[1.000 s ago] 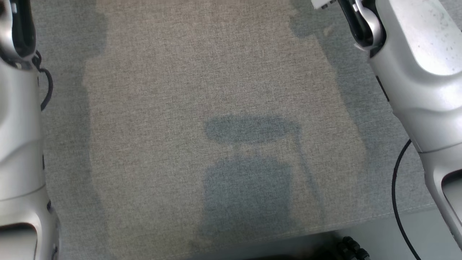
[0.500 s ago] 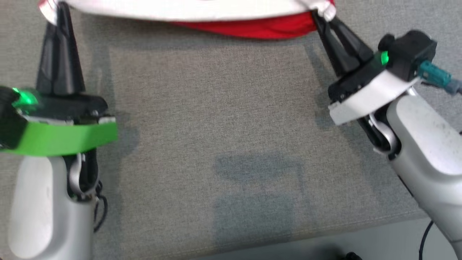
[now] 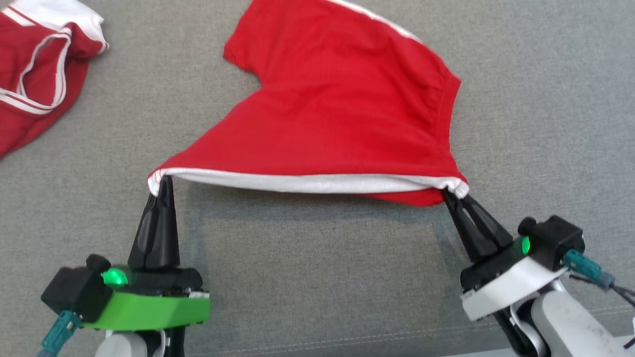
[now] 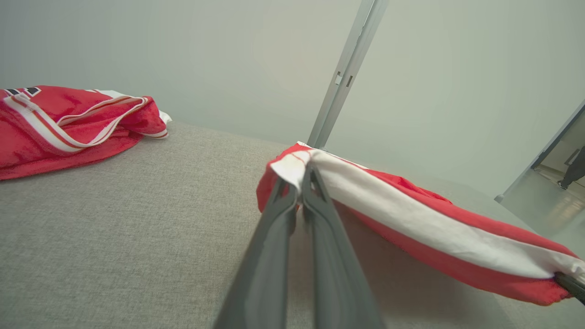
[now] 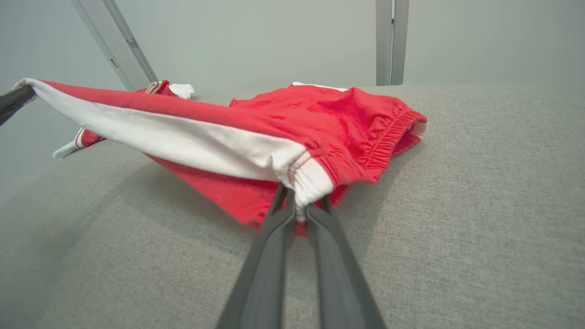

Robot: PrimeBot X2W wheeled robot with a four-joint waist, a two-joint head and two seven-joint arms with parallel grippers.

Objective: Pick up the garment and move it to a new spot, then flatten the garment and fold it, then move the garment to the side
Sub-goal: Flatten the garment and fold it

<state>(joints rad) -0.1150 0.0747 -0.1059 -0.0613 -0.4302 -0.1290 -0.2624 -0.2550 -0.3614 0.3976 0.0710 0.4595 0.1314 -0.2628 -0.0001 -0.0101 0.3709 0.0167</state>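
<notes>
Smooth red shorts (image 3: 337, 114), white-banded, taut between left tool (image 3: 163, 181), right tool (image 3: 447, 195)

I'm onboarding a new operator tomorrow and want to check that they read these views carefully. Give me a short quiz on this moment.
1. True or false: the left gripper and the right gripper are each shut on one end of the white stripe of the red shorts.
2. By the head view, where does the second red garment lie? A) at the far left of the grey surface; B) under the shorts; C) beside the right gripper.
3. Fill in: the stripe between the grippers is held ___ the surface.
Key: 1 true; 2 A; 3 above.
</notes>
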